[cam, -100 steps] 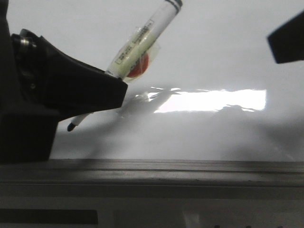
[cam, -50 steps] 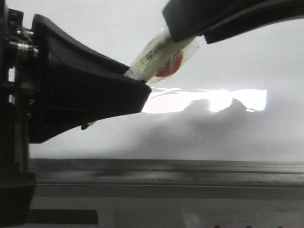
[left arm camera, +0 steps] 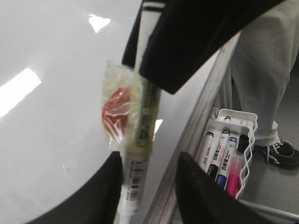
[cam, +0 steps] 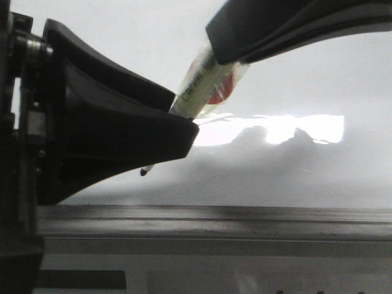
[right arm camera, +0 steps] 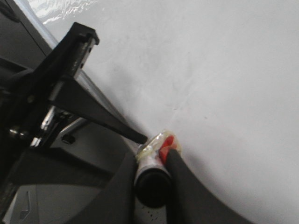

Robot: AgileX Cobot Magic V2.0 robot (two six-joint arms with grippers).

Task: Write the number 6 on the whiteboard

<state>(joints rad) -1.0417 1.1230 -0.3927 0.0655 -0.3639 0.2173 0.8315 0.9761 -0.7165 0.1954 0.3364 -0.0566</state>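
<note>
The whiteboard (cam: 294,177) is glossy white and lies flat, with a bright glare patch. No number 6 or other stroke shows on it. A white marker (cam: 199,92) with a red piece taped to it tilts over the board, its black tip (cam: 144,172) just above the surface. My right gripper (cam: 223,52) is shut on the marker's upper cap end, as the right wrist view (right arm camera: 153,161) shows. My left gripper (cam: 184,116) surrounds the marker's lower barrel. In the left wrist view (left arm camera: 149,186) its jaws stand apart, and the marker (left arm camera: 142,126) lies against one finger only.
A grey metal ledge (cam: 214,217) runs along the board's near edge. A white wire tray (left arm camera: 229,154) with several markers hangs beside the board. A person's leg (left arm camera: 266,70) stands past it.
My right gripper came in from the upper right and closed on the marker's top end. The marker now stands steeper, with its tip further right. My left gripper moved right.
</note>
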